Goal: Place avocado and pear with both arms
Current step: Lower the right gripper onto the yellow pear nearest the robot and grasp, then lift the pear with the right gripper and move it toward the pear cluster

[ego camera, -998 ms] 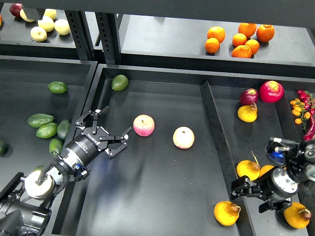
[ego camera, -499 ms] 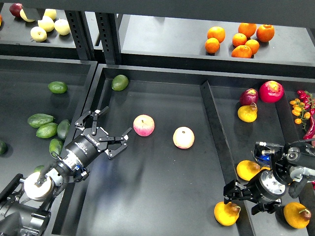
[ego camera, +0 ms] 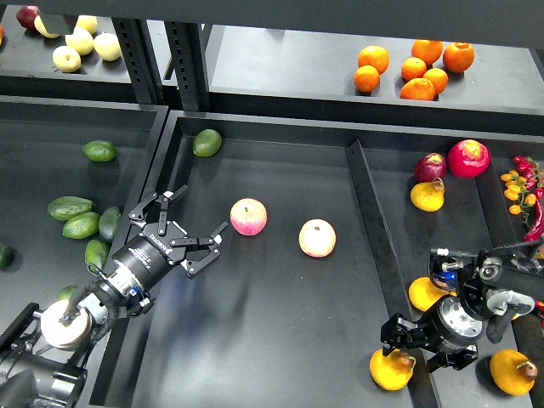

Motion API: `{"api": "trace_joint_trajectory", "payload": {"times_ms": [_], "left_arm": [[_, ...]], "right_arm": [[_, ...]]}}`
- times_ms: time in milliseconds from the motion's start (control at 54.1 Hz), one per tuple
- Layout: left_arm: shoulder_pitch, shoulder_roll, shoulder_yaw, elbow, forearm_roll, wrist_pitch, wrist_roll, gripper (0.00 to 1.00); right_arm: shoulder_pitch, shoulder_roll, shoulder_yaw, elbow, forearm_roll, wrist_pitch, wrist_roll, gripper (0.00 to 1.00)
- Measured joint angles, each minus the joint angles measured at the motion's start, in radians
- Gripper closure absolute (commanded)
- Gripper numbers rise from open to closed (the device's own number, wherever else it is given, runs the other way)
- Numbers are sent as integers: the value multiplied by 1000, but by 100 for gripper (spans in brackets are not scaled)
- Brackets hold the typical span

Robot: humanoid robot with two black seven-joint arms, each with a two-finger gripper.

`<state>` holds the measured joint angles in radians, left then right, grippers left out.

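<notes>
Reaching is the step in hand, as I judge it: neither fruit is held yet. I take the middle tray as landmark for all places.

On the right side of the middle tray, behind its dividing wall, the right gripper hangs with its two fingers spread. It is just above the pear, which lies near the front edge, touching or nearly touching the wall; I cannot tell if the fingertips already touch the fruit. Other pears lie near it, one further back and one more to the right, so the fingers have little free room.

The left gripper is over the left part of the middle tray, with its fingers spread wide and nothing between them. It points toward the pink apple in the tray's centre, which is not a thing of the task. Left of the tray, in the neighbouring bin, several avocados lie in a group; the avocado with the long tapered shape is at the far side of this group. A rounder green avocado lies in the back left corner of the middle tray.

For the next move, the right fingers should probably go down on both sides of the pear and press together, without pushing the neighbour fruit. The left arm would need to go to the avocado in the back left corner of the middle tray.
</notes>
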<state>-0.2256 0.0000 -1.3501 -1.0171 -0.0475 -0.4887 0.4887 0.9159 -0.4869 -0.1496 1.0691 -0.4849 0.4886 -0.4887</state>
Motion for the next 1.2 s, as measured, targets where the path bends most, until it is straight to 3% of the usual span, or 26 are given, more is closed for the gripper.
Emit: {"api": "trace_joint_trajectory", "payload": {"times_ms": [407,573,850,1201], "left_arm": [[12,0,0,-22,0,0,0,1],[14,0,-1,-25,0,0,0,1],[17,0,0,-35,0,0,0,1],[17,0,0,-35,0,0,0,1]], "right_arm": [[-20,32,-1,-45,5,0,0,32],[-26,44,-1,-57,11,0,0,54],[-37,45,4,-63,32,0,0,71],[-16,42,17,-46,157,0,0,75]]}}
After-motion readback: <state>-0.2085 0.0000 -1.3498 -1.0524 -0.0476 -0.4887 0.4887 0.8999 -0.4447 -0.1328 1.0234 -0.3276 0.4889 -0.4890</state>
